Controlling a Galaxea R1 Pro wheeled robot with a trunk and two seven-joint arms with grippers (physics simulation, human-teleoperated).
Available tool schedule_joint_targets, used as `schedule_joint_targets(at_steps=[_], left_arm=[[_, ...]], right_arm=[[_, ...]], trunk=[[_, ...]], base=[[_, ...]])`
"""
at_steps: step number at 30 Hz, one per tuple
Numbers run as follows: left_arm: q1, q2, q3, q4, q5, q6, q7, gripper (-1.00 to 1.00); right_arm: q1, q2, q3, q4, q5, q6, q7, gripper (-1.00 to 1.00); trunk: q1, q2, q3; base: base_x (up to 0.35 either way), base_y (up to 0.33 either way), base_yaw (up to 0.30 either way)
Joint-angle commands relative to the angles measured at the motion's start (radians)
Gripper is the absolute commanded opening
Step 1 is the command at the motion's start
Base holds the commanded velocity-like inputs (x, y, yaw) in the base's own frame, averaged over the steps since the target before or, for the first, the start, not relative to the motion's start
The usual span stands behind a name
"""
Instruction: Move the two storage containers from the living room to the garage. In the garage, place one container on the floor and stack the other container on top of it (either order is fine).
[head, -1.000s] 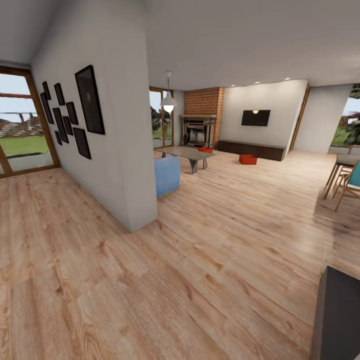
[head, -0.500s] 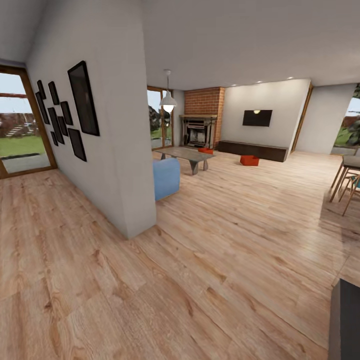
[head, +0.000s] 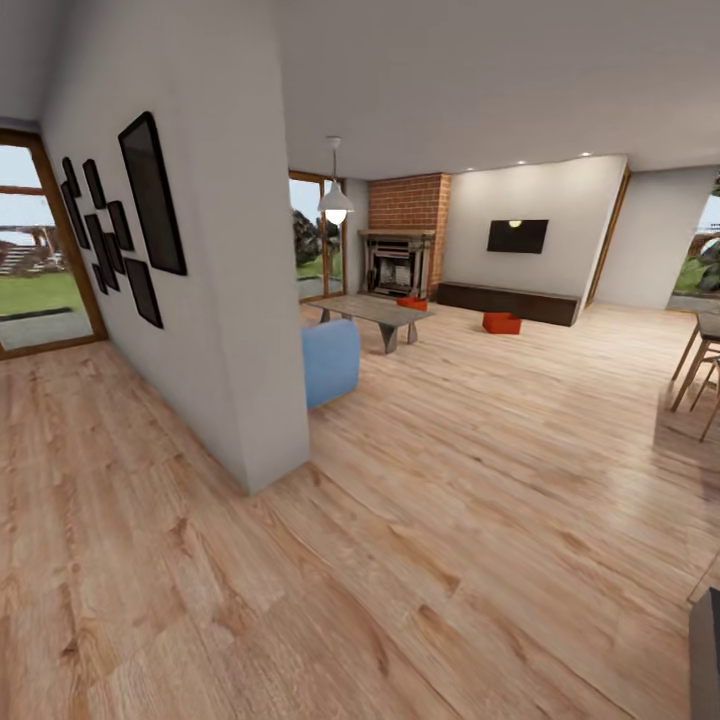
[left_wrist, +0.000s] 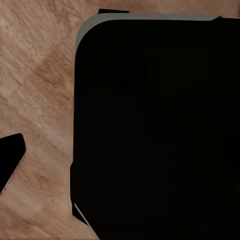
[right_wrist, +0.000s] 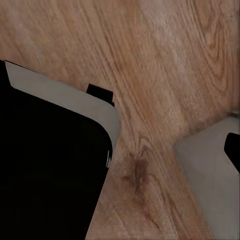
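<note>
Far ahead in the living room, two orange-red storage containers rest on the light wood plank floor (head: 470, 470). One container (head: 501, 322) stands in front of the long dark low cabinet (head: 508, 301). The other container (head: 411, 303) lies by the brick fireplace (head: 400, 250), behind the coffee table (head: 377, 311). In the left wrist view a dark fingertip (left_wrist: 10, 160) pokes in at the picture's edge over wood planks, beside my black base (left_wrist: 155, 130). The right wrist view has a similar dark fingertip (right_wrist: 233, 150) at its edge. How either pair of jaws stands is unclear.
A white partition wall (head: 235, 300) with black frames juts out close on the left, and a blue seat (head: 330, 360) stands past its end. Wooden chairs (head: 700, 370) stand at the right edge. A black TV (head: 517, 236) hangs on the far wall. Glass doors (head: 40, 260) are at far left.
The whole head view has shifted: the camera has moved forward and a little sideways. The partition wall looms larger and the dark object at lower right has slid nearly out. The containers have not moved.
</note>
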Motion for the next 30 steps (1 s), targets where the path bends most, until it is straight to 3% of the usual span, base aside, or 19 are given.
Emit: schedule_joint_targets(at_steps=[1,30], left_arm=[[0.000,0.000,0.003,0.000,0.005,-0.002,-0.001,1.00],[0.000,0.001,0.003,0.000,0.005,-0.002,-0.001,1.00]], right_arm=[[-0.001,0.002,0.008,0.003,-0.009,-0.006,0.000,1.00],[-0.001,0.007,0.009,0.003,0.003,-0.003,0.000,1.00]], trunk=[[0.001,0.000,-0.001],[0.001,0.000,0.007]], base=[[0.322,0.000,-0.105],[0.322,0.000,-0.255]])
